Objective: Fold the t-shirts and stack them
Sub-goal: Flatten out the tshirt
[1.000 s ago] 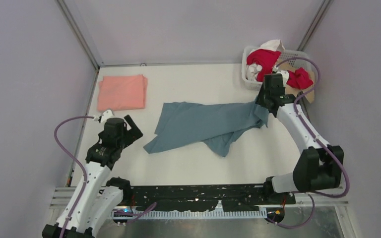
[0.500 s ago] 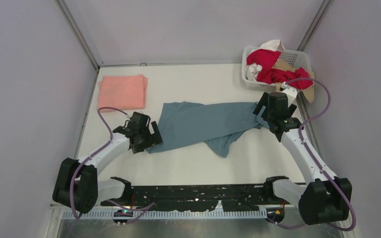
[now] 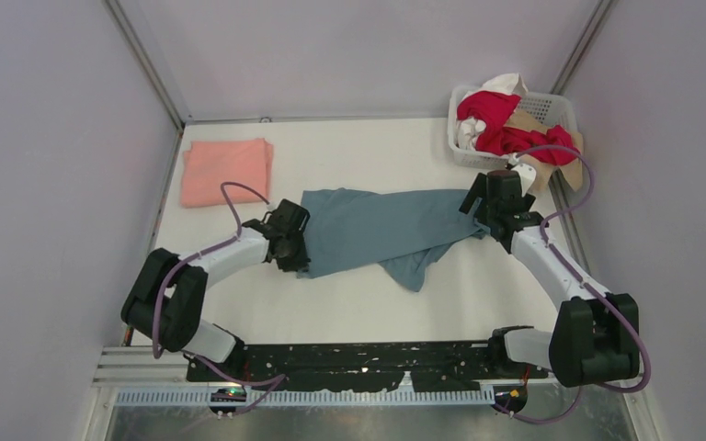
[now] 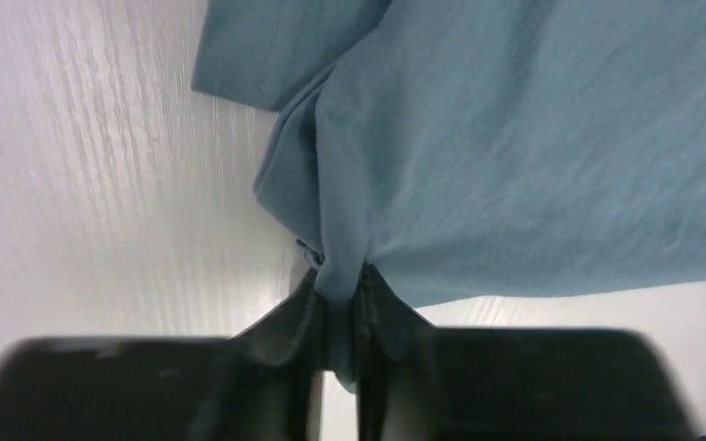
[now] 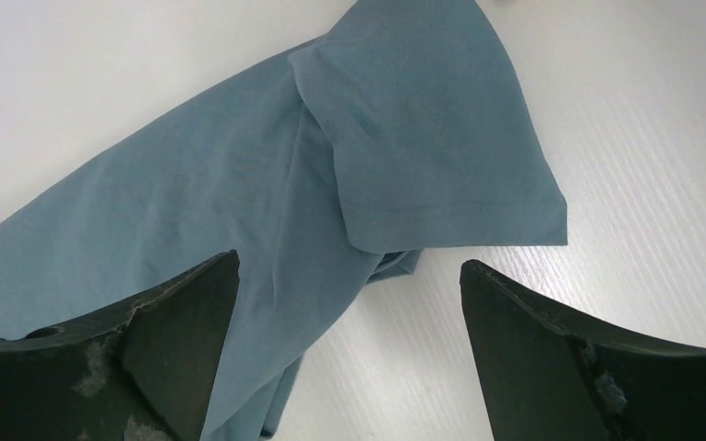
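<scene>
A dusty blue-grey t-shirt [image 3: 386, 228] lies rumpled across the middle of the white table. My left gripper [image 3: 300, 250] is shut on its left edge; in the left wrist view a bunched fold of the blue-grey t-shirt [image 4: 515, 156] is pinched in my left gripper [image 4: 340, 317]. My right gripper [image 3: 474, 204] hovers open over the shirt's right end, where a sleeve of the blue-grey t-shirt [image 5: 423, 156] lies beyond my right gripper [image 5: 349, 276], which holds nothing. A folded salmon-pink t-shirt [image 3: 226, 171] lies at the back left.
A white lattice basket [image 3: 552, 110] at the back right holds red [image 3: 501, 124], white and tan shirts, some spilling over its rim. Grey walls close the table at the left, back and right.
My left arm swung right to the blue-grey shirt's left edge and shut on it. My right gripper opened, letting the shirt's right end go, and drew back slightly.
</scene>
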You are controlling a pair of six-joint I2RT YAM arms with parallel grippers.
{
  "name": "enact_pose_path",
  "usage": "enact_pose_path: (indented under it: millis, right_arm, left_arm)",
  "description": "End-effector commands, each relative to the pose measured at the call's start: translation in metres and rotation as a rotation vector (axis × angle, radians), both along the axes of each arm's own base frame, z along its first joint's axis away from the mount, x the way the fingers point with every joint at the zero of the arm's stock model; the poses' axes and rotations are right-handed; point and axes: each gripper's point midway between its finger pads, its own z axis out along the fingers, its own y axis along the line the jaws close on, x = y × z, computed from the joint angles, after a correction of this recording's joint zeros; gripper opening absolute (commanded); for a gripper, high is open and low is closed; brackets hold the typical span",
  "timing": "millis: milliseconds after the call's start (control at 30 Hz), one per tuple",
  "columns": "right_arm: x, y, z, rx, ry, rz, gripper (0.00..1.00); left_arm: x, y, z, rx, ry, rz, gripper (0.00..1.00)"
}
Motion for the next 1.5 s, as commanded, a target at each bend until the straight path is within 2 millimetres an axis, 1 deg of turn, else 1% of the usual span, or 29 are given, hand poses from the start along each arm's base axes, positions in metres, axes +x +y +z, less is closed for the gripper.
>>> enact_pose_path:
  millis: [0,100,133,167,200,267,400,533,600,667,700,733,833,867,900,967,1000,1033,1067,1100,1133,1167,1200,1233,1267,1300,1333,1400,1467]
  right_arm:
    - [0.014,-0.002,0.007,-0.002,-0.049,-0.021,0.95]
    - [0.019,-0.006,-0.004,-0.036,0.017,-0.019,0.96]
    - [0.025,-0.007,0.0,-0.053,0.016,-0.015,0.96]
    - [0.028,-0.012,-0.008,-0.078,0.051,-0.03,0.97]
    - [0.036,-0.014,-0.002,-0.09,0.044,-0.04,0.98]
    - [0.046,-0.02,-0.016,-0.124,0.093,-0.068,0.99]
    - [0.07,-0.026,-0.031,-0.136,0.127,-0.095,0.92]
    - [0.085,-0.029,-0.044,-0.133,0.192,-0.108,0.73]
    - [0.085,-0.032,-0.042,-0.134,0.194,-0.129,0.57]
    - [0.085,-0.032,-0.034,-0.13,0.157,-0.134,0.24]
    - [0.085,-0.034,-0.029,-0.134,0.141,-0.14,0.14]
    - [0.085,-0.037,-0.018,-0.143,0.115,-0.144,0.08]
    - [0.085,-0.033,0.018,-0.139,0.047,-0.098,0.06]
    - [0.084,-0.028,0.041,-0.12,-0.008,-0.072,0.05]
    - [0.083,-0.026,0.055,-0.121,-0.036,-0.052,0.05]
    - [0.071,-0.021,0.112,-0.103,-0.17,-0.014,0.05]
    - [0.067,-0.017,0.125,-0.089,-0.205,0.013,0.05]
    - [0.056,-0.012,0.156,-0.075,-0.285,0.044,0.05]
    - [0.05,-0.01,0.172,-0.066,-0.326,0.059,0.05]
    - [0.035,-0.004,0.203,-0.049,-0.413,0.091,0.05]
    - [0.027,-0.001,0.22,-0.04,-0.461,0.108,0.06]
    - [0.011,0.004,0.25,-0.025,-0.546,0.139,0.06]
    - [0.001,0.006,0.266,-0.02,-0.588,0.154,0.05]
    - [-0.016,0.01,0.295,-0.014,-0.666,0.179,0.05]
    - [-0.026,0.011,0.307,-0.013,-0.697,0.188,0.05]
    - [-0.044,0.011,0.335,-0.016,-0.771,0.2,0.05]
    - [-0.053,0.011,0.345,-0.019,-0.795,0.204,0.05]
    - [-0.083,0.009,0.383,-0.033,-0.893,0.21,0.05]
    - [-0.098,0.01,0.402,-0.041,-0.929,0.218,0.05]
  left_arm:
    - [0.015,-0.008,0.008,0.009,-0.035,-0.001,0.0]
    - [0.02,-0.003,0.019,0.024,-0.089,0.008,0.0]
    - [0.022,-0.001,0.024,0.024,-0.11,0.008,0.0]
    - [0.023,-0.001,0.03,0.018,-0.132,0.004,0.0]
    - [0.024,-0.001,0.035,0.011,-0.151,0.002,0.0]
    - [0.025,-0.001,0.044,-0.004,-0.19,0.001,0.0]
    - [0.029,-0.001,0.058,-0.023,-0.246,0.008,0.0]
    - [0.036,0.006,0.073,-0.009,-0.313,0.039,0.0]
    - [0.041,0.009,0.083,-0.005,-0.355,0.055,0.0]
    - [0.046,0.014,0.094,0.01,-0.393,0.071,0.0]
    - [0.047,0.017,0.101,0.02,-0.409,0.085,0.0]
    - [0.051,0.021,0.112,0.033,-0.431,0.107,0.0]
    - [0.059,0.039,0.156,0.081,-0.525,0.174,0.0]
    - [0.061,0.045,0.176,0.092,-0.566,0.192,0.0]
    - [0.062,0.051,0.198,0.1,-0.619,0.21,0.0]
    - [0.06,0.064,0.244,0.088,-0.732,0.255,0.0]
    - [0.057,0.069,0.266,0.081,-0.791,0.267,0.0]
    - [0.052,0.077,0.287,0.075,-0.844,0.285,0.0]
    - [0.047,0.085,0.306,0.071,-0.895,0.308,0.0]
    - [0.04,0.091,0.325,0.058,-0.945,0.313,0.0]
    - [0.032,0.096,0.344,0.043,-0.992,0.315,0.0]
    - [0.023,0.101,0.361,0.026,-1.032,0.313,0.0]
    - [0.013,0.106,0.379,0.007,-1.076,0.313,0.0]
    - [0.001,0.113,0.397,-0.01,-1.123,0.315,0.0]
    - [-0.009,0.12,0.412,-0.02,-1.165,0.324,0.0]
    - [-0.019,0.128,0.427,-0.029,-1.204,0.337,0.0]
    - [-0.028,0.134,0.44,-0.038,-1.239,0.344,0.0]
    - [-0.049,0.145,0.468,-0.056,-1.315,0.344,0.0]
    - [-0.062,0.154,0.486,-0.061,-1.371,0.349,0.0]
